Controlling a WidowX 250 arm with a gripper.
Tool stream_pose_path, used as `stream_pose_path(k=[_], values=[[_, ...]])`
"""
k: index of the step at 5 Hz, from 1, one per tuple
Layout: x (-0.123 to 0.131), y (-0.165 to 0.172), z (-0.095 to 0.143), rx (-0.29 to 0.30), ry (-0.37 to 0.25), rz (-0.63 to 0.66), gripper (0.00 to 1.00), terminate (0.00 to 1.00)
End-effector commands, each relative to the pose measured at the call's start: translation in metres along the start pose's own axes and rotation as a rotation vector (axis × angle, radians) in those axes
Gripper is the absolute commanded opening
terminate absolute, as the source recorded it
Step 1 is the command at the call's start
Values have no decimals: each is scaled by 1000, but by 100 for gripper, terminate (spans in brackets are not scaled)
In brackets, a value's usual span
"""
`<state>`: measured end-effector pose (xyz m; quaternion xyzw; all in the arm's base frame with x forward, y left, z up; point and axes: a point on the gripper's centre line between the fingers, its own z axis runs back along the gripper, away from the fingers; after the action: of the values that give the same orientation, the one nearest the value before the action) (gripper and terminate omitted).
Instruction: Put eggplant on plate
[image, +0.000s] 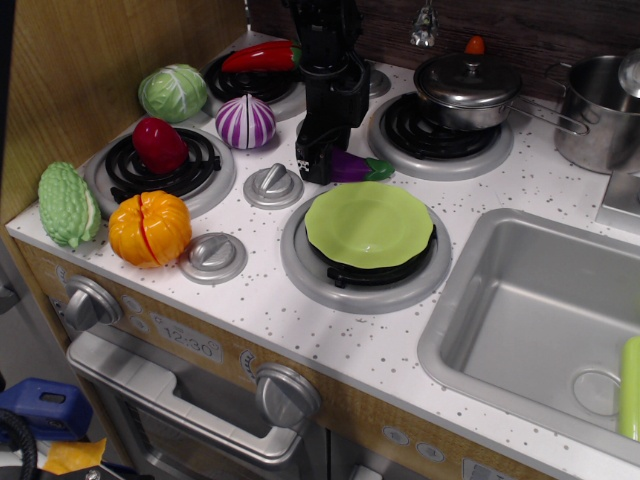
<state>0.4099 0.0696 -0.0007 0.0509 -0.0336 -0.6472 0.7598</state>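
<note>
The purple eggplant (356, 166) lies on the white counter between the burners, its green stem cap pointing right. It sits just behind the light-green plate (368, 223), which rests on the front right burner. My black gripper (318, 163) comes down from above and is closed on the eggplant's left end, which it hides. The eggplant is still low at the counter surface. The plate has nothing on it.
A striped onion (245, 121), dark red vegetable (159, 144), cabbage (173, 92), red pepper (260, 56), orange pumpkin (150, 228) and bumpy green gourd (68, 204) lie to the left. A lidded pot (466, 88) stands behind right. The sink (540, 310) is at right.
</note>
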Motion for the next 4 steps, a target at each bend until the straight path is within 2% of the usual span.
stream_pose_path(k=[1, 2, 4], values=[[-4, 8, 44, 42, 52, 8, 0, 0], [0, 6, 70, 48, 77, 44, 0, 0], [1, -6, 97, 56, 87, 131, 0, 0]])
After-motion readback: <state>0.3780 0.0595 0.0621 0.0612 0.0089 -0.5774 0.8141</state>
